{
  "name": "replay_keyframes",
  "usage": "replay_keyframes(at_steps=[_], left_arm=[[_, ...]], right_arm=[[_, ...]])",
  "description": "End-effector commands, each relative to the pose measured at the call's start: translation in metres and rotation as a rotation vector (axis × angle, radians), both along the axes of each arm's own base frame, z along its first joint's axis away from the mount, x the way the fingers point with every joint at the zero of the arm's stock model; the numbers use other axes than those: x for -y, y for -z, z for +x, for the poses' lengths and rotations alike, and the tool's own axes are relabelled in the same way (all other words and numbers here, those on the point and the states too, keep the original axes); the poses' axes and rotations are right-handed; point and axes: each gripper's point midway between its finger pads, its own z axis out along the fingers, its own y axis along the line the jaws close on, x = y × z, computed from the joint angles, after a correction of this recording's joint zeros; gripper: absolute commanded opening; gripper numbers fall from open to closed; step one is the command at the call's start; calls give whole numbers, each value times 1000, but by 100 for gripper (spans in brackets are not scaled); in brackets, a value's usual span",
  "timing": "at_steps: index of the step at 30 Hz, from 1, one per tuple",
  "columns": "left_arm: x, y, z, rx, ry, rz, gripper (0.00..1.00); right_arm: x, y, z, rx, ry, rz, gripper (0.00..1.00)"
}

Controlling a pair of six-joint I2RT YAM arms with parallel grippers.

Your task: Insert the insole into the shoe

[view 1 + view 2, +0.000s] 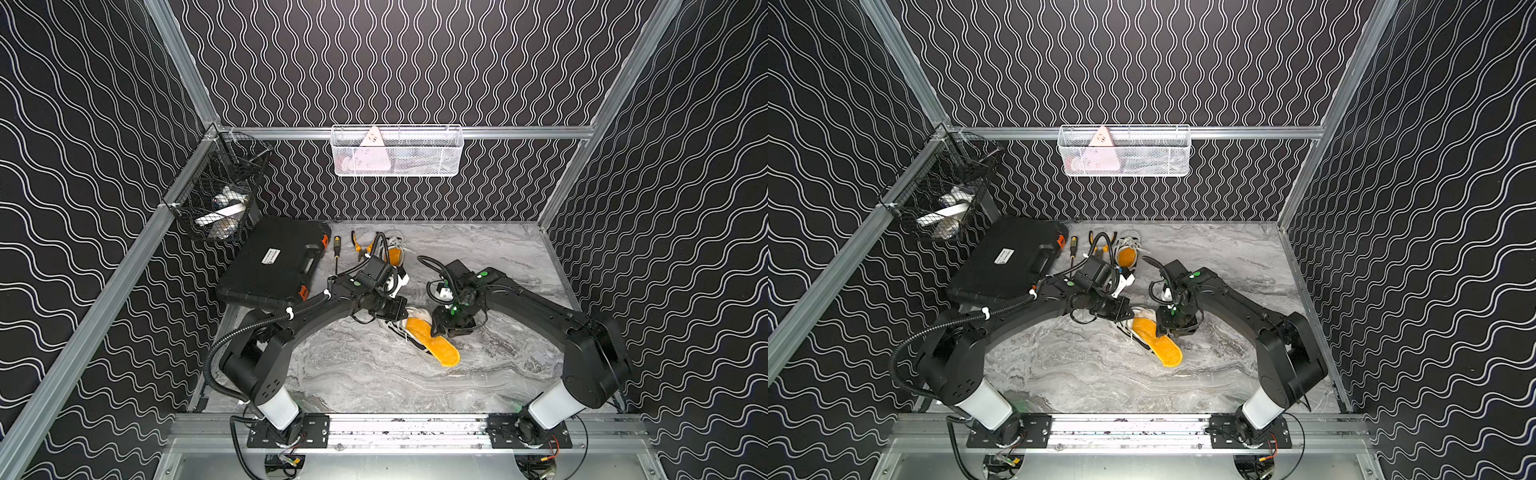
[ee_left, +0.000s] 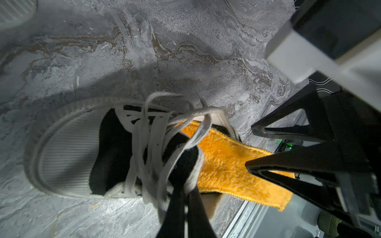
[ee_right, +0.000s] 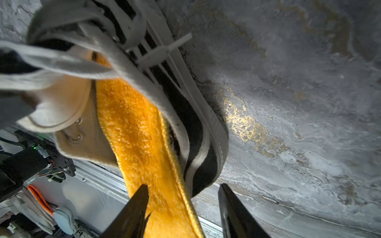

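Observation:
A black-and-white laced shoe [image 1: 397, 328] [image 1: 1126, 326] lies mid-table, its ribbed white toe cap [image 2: 68, 148] plain in the left wrist view. The fuzzy orange insole [image 1: 436, 347] [image 1: 1165, 351] [image 2: 226, 169] [image 3: 140, 127] has its front end inside the shoe, and its rear half sticks out past the heel [image 3: 198, 134]. My left gripper [image 1: 400, 309] [image 1: 1123, 309] [image 2: 186, 185] is shut on the shoe's tongue and laces. My right gripper [image 1: 451, 332] [image 1: 1173, 330] [image 2: 249, 146] [image 3: 183, 185] is open at the heel. One finger lies over the insole, the other beside the heel.
A black tool case [image 1: 274, 266] sits back left, with a screwdriver [image 1: 336, 245] and pliers [image 1: 357, 245] beside it. A second shoe [image 1: 395, 249] with an orange lining lies behind the left arm. A black wire basket [image 1: 216, 195] and a white basket [image 1: 397, 151] hang on the walls.

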Motion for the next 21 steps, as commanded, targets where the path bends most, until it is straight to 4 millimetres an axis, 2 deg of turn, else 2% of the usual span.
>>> replay_keyframes(at_steps=[1,4,8,13,17,21], left_arm=[[3,-8,5,42,7,-17,0],[3,-11,7,49,4,-17,0],[8,-14,-1,68,56,-11,0],[15,-20,-13,104,156,-20,0],[20,-33,-15,135,194,-63,0],[22,-29,-16,127,222,-62,0]], right_arm=[[-14,-1,-5,-44,22,86,49],[-21,-1,-7,-75,36,114,27],[-21,-3,-4,-68,43,115,15],[-25,-4,-1,-50,12,131,10],[-22,-4,12,4,-32,87,10],[-21,-3,27,69,-77,39,10]])
